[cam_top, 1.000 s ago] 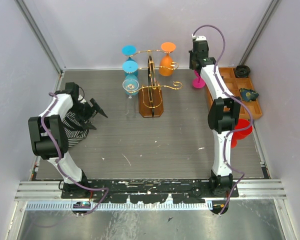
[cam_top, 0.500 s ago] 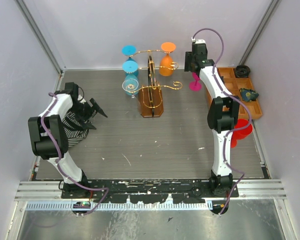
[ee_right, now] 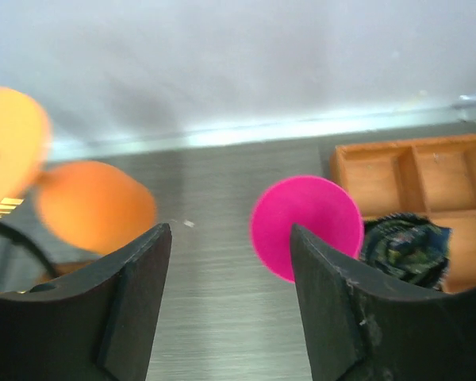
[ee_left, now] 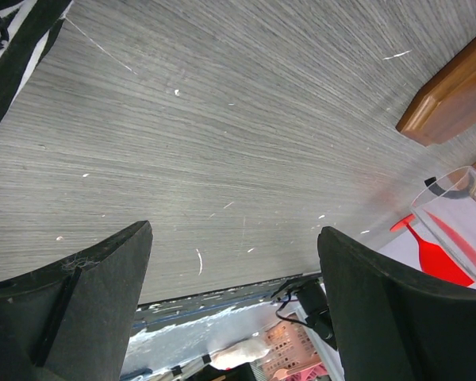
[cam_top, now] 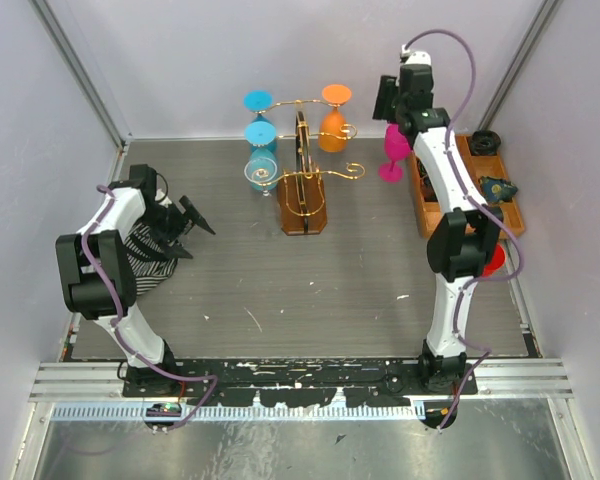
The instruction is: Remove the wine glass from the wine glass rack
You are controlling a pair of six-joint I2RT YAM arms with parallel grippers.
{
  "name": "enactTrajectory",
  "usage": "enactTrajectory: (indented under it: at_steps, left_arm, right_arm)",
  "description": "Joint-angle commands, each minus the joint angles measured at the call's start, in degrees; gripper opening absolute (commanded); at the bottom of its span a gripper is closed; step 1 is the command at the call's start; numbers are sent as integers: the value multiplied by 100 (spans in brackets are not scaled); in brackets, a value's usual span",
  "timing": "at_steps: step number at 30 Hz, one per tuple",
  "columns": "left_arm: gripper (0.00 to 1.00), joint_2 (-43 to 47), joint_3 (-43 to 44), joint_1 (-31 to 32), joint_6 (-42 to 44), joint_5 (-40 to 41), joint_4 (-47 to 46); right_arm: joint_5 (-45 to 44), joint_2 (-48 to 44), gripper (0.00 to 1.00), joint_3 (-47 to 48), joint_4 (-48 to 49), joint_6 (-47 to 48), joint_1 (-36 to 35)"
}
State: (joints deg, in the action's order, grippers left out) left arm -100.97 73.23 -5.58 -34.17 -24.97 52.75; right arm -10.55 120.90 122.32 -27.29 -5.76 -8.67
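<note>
Stem vertical, the pink glass (cam_top: 391,155) stands on the table (cam_top: 280,290), off the rack (cam_top: 302,190), between it and the tray (cam_top: 470,165). The right gripper (ee_right: 228,238) hangs directly above, jaws apart and empty, so that arm is nearer; the left gripper (ee_left: 234,238), also agape, sits well apart.

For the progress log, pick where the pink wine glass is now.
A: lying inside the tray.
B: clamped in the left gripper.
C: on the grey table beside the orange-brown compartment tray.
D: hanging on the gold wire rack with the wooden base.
C: the pink wine glass is on the grey table just left of the orange-brown compartment tray, clear of the gold wire rack, with the right gripper open above it.
</note>
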Motion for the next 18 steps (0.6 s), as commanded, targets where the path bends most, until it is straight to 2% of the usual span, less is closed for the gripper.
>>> enactTrajectory:
  at_steps: [1,7,11,14,18]
  left_arm:
    - [92,243,-60,-32,-9,-131,-40]
    - [93,320,-55,-32,-5,-145,-19]
    - [93,601,-113,-31,22,-235,-201]
    - [100,854,-223,-22,-15,-382,-503]
    - [98,1048,-317,-23,-54,-508,-728]
  right_arm:
    - [1116,-658,63,58,601,-1243,150]
    - [3061,76,51,710,697,-3072,432]
    - [3430,315,49,784,984,-3540,445]
    - [3613,466,46,813,1195,-3784,446]
    - [3854,637,42,777,1496,-4049,445]
